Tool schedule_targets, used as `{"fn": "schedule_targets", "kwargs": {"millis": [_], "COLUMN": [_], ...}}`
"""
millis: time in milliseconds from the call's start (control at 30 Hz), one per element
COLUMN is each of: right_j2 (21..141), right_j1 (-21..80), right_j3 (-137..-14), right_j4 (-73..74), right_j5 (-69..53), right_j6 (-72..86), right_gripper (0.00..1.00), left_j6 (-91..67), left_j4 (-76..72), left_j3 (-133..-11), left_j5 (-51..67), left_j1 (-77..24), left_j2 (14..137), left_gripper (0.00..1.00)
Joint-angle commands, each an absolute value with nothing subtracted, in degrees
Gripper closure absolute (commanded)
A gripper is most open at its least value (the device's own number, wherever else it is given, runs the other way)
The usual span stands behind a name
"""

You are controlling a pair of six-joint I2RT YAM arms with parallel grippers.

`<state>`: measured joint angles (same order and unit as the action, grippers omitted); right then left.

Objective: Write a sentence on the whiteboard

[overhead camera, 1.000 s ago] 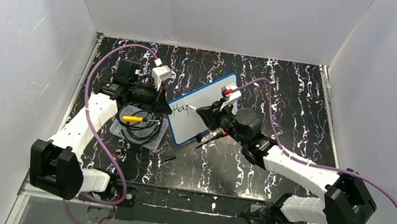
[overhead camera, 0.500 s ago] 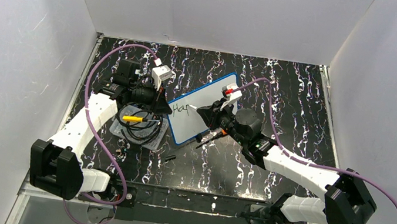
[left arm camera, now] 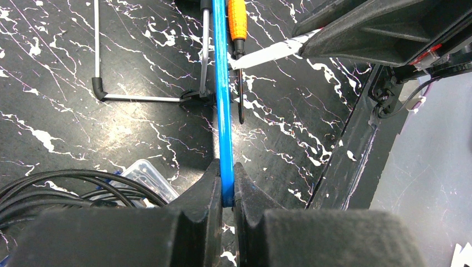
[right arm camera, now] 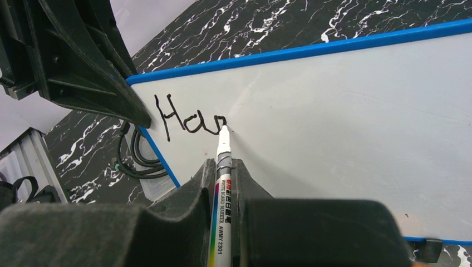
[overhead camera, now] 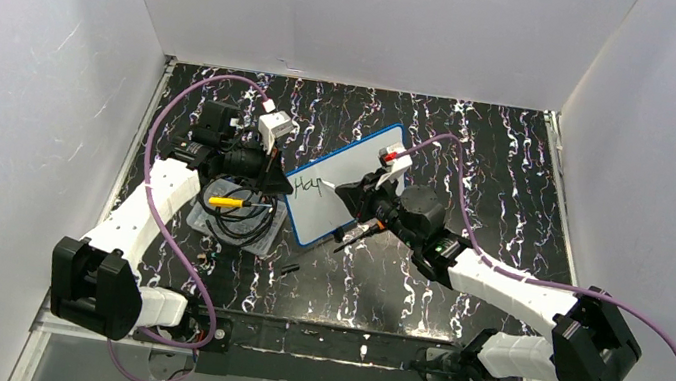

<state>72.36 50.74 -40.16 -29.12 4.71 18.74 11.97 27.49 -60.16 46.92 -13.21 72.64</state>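
The left gripper pinches only the whiteboard rim and the right gripper clamps the marker, so strong tip pressure may tilt the whiteboard.

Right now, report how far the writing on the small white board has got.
Done: only the first black letters, "Ha" and a third stroke, stand on the small white blue-rimmed whiteboard. In hand: the right gripper is shut on a white marker pen, tip on the board; the left gripper clamps the board's blue rim. Left: the rest of the sentence; most of the board is blank.
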Motion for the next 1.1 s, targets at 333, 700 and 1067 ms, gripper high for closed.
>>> {"fn": "schedule_targets", "kwargs": {"millis": [333,700,1067], "right_j2": [70.18,67.40,70.81], "right_j1": [51.06,51.07,51.06], "right_j3": [-38.69,-38.92,-41.12], "right_j4": [-31.76,-32.64,-34.71], "right_j5": [3.73,8.55,7.01], "right_j6": [19.49,18.29,17.19], "right_gripper": [0.99,0.99,0.99], "left_j6": [10.65,10.49,10.53], "left_j4": [29.44,29.25,29.22], "left_j3": [-61.96,-61.96,-61.81], "left_j5": [53.08,53.17,53.35], "left_j1": [-13.22,-13.22,-13.23], "left_j2": [70.51,70.61,70.81], "left_gripper": [1.00,1.00,1.00]}}
